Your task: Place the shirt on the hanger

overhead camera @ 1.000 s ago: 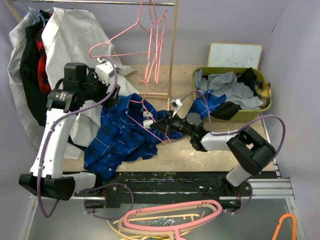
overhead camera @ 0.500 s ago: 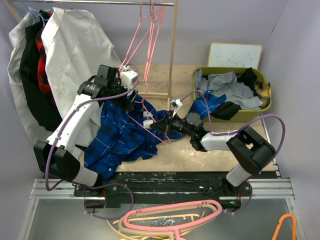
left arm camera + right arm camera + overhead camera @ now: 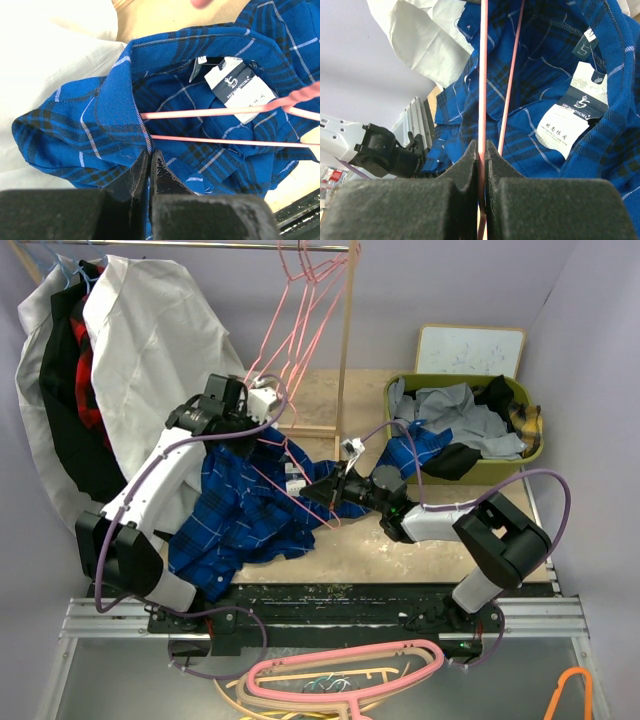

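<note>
The royal-blue checked shirt (image 3: 235,515) lies crumpled on the table with its collar and white label (image 3: 230,85) facing up. Two thin wires of the pink hanger (image 3: 210,113) run inside the open collar. My left gripper (image 3: 150,156) is shut on the shirt's front edge just below the collar, at the garment's upper part in the top view (image 3: 270,428). My right gripper (image 3: 483,146) is shut on one wire of the hanger (image 3: 483,75), reaching in from the right (image 3: 318,492). The hanger's hook sticks up toward the rail.
A large white garment (image 3: 150,330) and dark clothes hang at the left of the rail, with several pink hangers (image 3: 310,300) beside a wooden post (image 3: 345,340). A green basket (image 3: 535,465) of clothes stands at the right. A thick pink hanger (image 3: 340,665) and an orange hanger (image 3: 572,690) lie in front.
My left arm swung right from the white garment onto the shirt's collar area, and its jaws went from wide open to shut on the fabric. The right arm stayed still.
</note>
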You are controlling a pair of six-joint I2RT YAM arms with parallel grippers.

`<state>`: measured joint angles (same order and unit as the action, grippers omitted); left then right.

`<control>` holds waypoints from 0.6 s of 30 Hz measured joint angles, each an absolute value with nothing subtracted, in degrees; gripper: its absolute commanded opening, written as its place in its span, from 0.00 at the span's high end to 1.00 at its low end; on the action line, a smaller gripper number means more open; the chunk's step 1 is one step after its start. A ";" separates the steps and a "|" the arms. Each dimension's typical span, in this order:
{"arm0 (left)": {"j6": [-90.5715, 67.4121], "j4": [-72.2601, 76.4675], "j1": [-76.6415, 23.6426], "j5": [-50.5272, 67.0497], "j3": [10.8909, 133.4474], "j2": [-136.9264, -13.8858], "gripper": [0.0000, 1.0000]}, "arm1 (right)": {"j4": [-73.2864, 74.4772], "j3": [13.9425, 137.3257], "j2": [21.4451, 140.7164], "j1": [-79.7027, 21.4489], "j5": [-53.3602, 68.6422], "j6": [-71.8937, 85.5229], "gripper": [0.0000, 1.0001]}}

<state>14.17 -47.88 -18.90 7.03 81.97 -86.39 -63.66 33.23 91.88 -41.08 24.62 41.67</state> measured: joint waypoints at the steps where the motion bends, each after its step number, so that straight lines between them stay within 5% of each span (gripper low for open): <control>1: 14.39 -47.90 -18.90 6.94 82.00 -86.26 1.00 | -63.68 33.26 91.85 -41.08 24.62 41.74 1.00; 18: 17.37 -54.89 -18.90 16.80 84.86 -75.72 1.00 | -63.22 44.88 99.96 -41.12 27.42 42.13 1.00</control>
